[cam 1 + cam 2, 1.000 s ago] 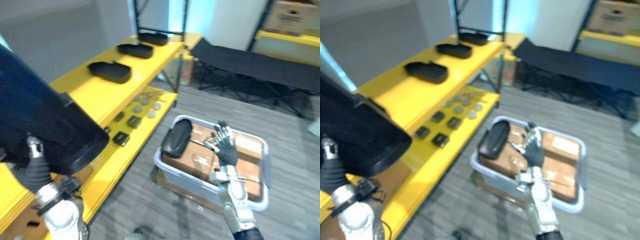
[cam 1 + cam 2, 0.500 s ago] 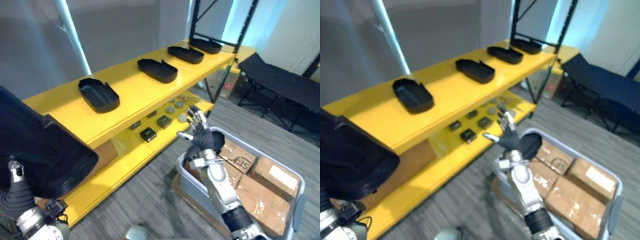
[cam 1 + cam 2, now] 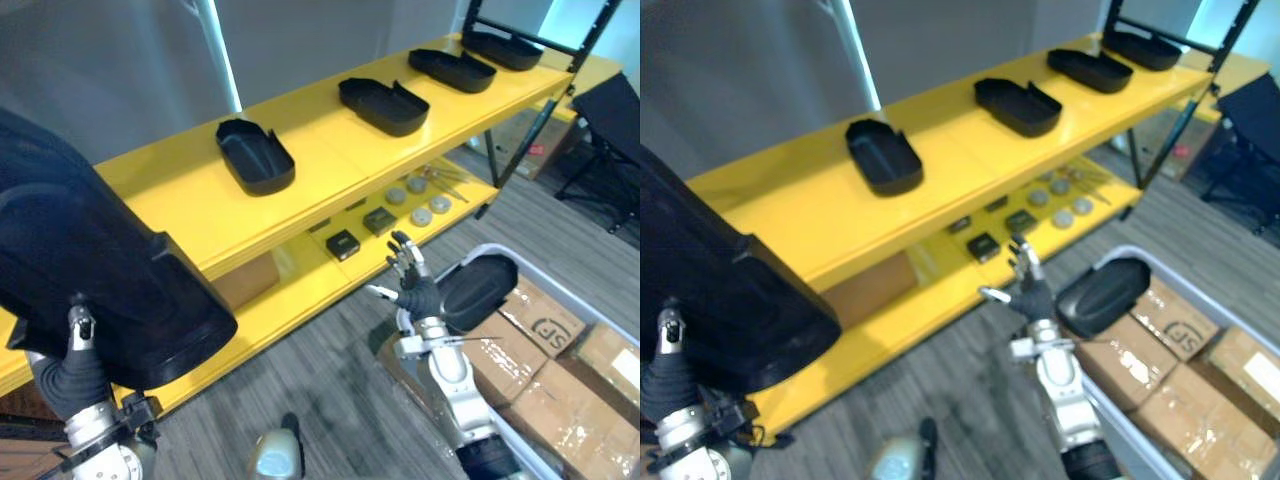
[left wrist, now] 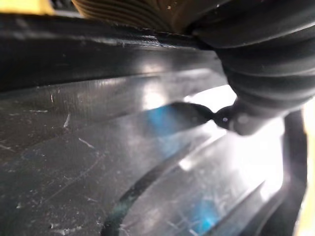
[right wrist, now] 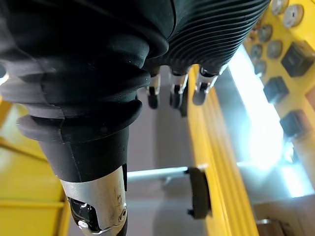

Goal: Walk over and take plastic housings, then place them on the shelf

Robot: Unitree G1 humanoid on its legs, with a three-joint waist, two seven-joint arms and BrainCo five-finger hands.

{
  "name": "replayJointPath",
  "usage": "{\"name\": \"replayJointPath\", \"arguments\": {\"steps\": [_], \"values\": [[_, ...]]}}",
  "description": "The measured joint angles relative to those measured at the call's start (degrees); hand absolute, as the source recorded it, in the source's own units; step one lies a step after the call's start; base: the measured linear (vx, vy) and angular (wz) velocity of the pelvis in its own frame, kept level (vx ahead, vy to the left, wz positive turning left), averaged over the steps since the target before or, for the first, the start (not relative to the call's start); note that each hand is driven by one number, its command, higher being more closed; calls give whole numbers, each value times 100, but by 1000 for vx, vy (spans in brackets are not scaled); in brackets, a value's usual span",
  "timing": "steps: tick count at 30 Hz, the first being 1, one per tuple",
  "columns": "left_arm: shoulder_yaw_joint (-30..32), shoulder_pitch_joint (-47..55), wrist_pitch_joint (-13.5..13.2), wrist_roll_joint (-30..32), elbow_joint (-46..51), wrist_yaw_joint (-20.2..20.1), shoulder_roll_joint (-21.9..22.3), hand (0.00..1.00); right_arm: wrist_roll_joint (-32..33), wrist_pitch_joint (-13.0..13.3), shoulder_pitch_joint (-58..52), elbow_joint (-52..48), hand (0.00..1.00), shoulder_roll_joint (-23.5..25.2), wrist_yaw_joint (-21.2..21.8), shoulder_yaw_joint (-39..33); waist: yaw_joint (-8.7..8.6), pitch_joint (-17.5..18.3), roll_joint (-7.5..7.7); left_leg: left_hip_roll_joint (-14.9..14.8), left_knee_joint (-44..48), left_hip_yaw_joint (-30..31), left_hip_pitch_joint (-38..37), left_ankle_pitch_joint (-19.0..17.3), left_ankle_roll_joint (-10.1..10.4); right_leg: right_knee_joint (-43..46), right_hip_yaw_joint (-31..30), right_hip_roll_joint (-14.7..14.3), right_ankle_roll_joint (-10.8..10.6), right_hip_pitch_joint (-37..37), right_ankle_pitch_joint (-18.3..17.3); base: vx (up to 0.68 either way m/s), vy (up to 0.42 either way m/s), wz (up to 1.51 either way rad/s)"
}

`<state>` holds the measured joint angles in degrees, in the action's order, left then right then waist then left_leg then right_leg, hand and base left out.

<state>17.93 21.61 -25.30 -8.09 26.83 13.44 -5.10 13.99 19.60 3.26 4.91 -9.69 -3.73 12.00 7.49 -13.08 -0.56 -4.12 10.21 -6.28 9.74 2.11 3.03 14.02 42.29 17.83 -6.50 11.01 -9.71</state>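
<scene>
Down at the lower left of the eye views, the left hand [image 3: 72, 375] is raised on an upright forearm beneath a large black plastic housing [image 3: 90, 270]. This held piece leans tilted above the hand and covers the near end of the yellow shelf [image 3: 180, 200]. 1 silver finger [image 3: 78, 322] lies up against its inner face. The other fingers are hidden behind it, so I cannot tell whether they are curled round it. The left wrist view adds only a glossy, scratched black surface close against the ribbed cover. The right hand [image 3: 412, 290] is held up with fingers straight and spread, holding nothing, over the grey floor between the shelf's lower level and a pale bin [image 3: 545, 277]. Its fingertips [image 5: 176, 98] hang in a loose row in the right wrist view. 4 other housings lie hollow side up along the shelf's top level, well apart, starting with the nearest shelf housing [image 3: 255, 155]. On the lower level sit small black blocks [image 3: 343, 243] and grey discs [image 3: 418, 215], too small to make out. In the bin, a domed housing [image 3: 478, 290] rests on cardboard boxes [image 3: 535, 335]. The bin's right part is cut off.
</scene>
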Motion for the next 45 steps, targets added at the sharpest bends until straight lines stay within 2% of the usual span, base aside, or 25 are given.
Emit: {"name": "replayJointPath", "arguments": {"steps": [2,5,10,11,13,14,16,17,19,21,23,24,25,26,28,29,30,32,33,34,35,37,39,41,45], "values": [[-41,-167,-78,-39,0,74,-14,100,2,47,139,-2,0,-12,6,-96,12,-159,-83,29,-156,166,57,215,26,268,-32,28,-25,-124,-127,-69,-44,55],[-66,-199,-111,-35,0,237,-6,100,2,74,280,-14,0,-13,-9,-237,47,-351,-142,127,-409,326,25,427,46,633,25,195,-260,-203,-368,-77,-53,34],[104,-136,-334,83,7,179,0,100,101,228,139,-214,0,157,-70,-299,137,-438,9,275,-199,547,-13,237,75,754,290,318,-396,173,-440,33,-13,29],[151,-200,-333,220,7,180,-4,100,101,307,125,-214,0,213,-67,-300,120,-456,54,330,-121,596,-47,114,43,964,162,370,-315,197,-377,79,91,27],[180,-262,-342,307,7,195,-25,100,95,368,110,-213,0,238,-41,-294,124,-451,60,323,-164,626,-148,36,17,1740,-495,522,205,-193,-68,70,113,15],[214,-264,-330,457,7,267,-121,100,82,446,109,-214,0,282,5,-273,111,-445,72,310,-227,627,-247,-22,-70,2220,-1199,499,594,-566,329,88,97,6],[189,-309,-285,588,3,346,-293,100,82,498,110,-212,0,289,7,-297,43,-442,60,294,-416,779,-405,-31,-114,2804,-1732,501,586,-943,744,128,69,28],[192,-527,-217,584,-23,422,-503,100,75,542,167,-217,0,339,77,-278,-59,-418,43,190,-609,1054,-486,20,-193,2623,-1980,133,430,-1188,-155,123,-2,46],[156,-945,-141,551,-227,443,-534,100,51,562,278,-246,0,309,231,-311,-79,-421,30,152,-664,1265,-565,36,-215,1786,-2144,-346,554,-1363,-495,125,-19,49],[96,-1242,-17,420,-531,452,-529,100,41,561,277,-411,0,308,323,-321,-213,-422,16,205,-651,1545,-565,21,-189,1253,-2649,-688,533,-1620,-473,105,-67,78],[-130,-1345,94,416,-756,570,-505,100,45,570,145,-824,0,289,359,-301,-479,-403,6,336,-663,2144,-559,14,-99,595,-3366,-1035,343,-1636,-332,136,-151,142],[-184,-1350,94,418,-765,562,-501,100,44,572,133,-922,0,277,343,-290,-502,-374,57,410,-677,2282,-563,5,-43,426,-3438,-1041,345,-1562,-326,156,-298,152],[-289,-1275,92,421,-767,560,-479,100,23,587,163,-990,0,253,325,-283,-499,-295,164,480,-787,2276,-571,-36,13,215,-3403,-1000,236,-1386,-33,123,-271,150],[-354,-1196,94,461,-767,524,-374,100,-39,592,164,-998,0,183,259,-297,-536,-229,59,333,-850,2040,-563,-42,14,125,-3085,-1001,222,-1191,44,165,-282,184],[-400,-1131,88,469,-765,436,-187,100,-118,585,211,-991,0,-37,170,-390,-520,-72,-147,-104,-763,992,-438,-33,-21,-154,-2415,-1052,290,-868,89,177,-133,165],[-415,-1165,83,472,-768,369,-119,100,-162,549,246,-1044,0,-216,105,-504,-532,24,-277,-309,-722,157,-342,-40,-8,-263,-1992,-1071,301,-669,93,221,-124,167],[-522,-1221,77,462,-774,305,-106,100,-184,520,275,-1100,0,-331,83,-728,-529,89,-363,-428,-770,-585,-374,149,-67,-253,-1701,-1074,312,-598,87,217,-115,160],[-660,-1300,66,461,-763,172,-120,100,-184,497,387,-1058,0,-447,10,-1053,-536,191,-541,-435,-1008,-846,-481,704,-121,180,-1575,-1016,290,-722,64,146,-24,92],[-703,-1278,26,456,-743,148,-145,100,-174,496,561,-962,0,-396,-5,-1110,-500,170,-504,-485,-1032,-799,-577,734,-138,567,-1708,-900,389,-969,-185,66,3,23],[-681,-1272,29,436,-754,141,-193,100,-156,501,610,-945,0,-341,12,-1103,-506,183,-351,-410,-1036,-798,-625,733,-138,286,-1806,-831,372,-963,-34,22,-46,-11],[-675,-1251,45,395,-797,134,-243,100,-131,559,608,-955,0,-245,13,-1138,-567,217,-176,-320,-1022,-726,-670,682,-71,185,-1928,-804,235,-860,-109,19,-44,-8],[-773,-1182,45,397,-796,92,-232,100,-140,670,596,-982,0,-163,-25,-1279,-601,231,-151,-368,-1032,-693,-696,597,45,65,-2054,-861,231,-895,-105,59,-52,-35],[-812,-1138,48,425,-798,-26,-232,100,-227,679,515,-1058,0,-160,-201,-1305,-683,240,-220,-367,-1237,-703,-836,541,124,-43,-2204,-891,145,-877,-51,65,18,-49],[-843,-1174,92,654,-803,-32,-249,100,-416,681,166,-1142,0,-80,-623,-1351,-840,254,-262,-276,-1459,-863,-1079,461,235,-120,-2364,-824,12,-834,46,33,121,-38],[-896,-1279,240,691,-805,-134,-461,100,-427,764,-523,-1429,0,347,-833,-1514,-887,252,-255,-94,-1477,-1103,-1203,337,121,-550,-2536,-692,-159,-676,327,0,139,-30]]}}
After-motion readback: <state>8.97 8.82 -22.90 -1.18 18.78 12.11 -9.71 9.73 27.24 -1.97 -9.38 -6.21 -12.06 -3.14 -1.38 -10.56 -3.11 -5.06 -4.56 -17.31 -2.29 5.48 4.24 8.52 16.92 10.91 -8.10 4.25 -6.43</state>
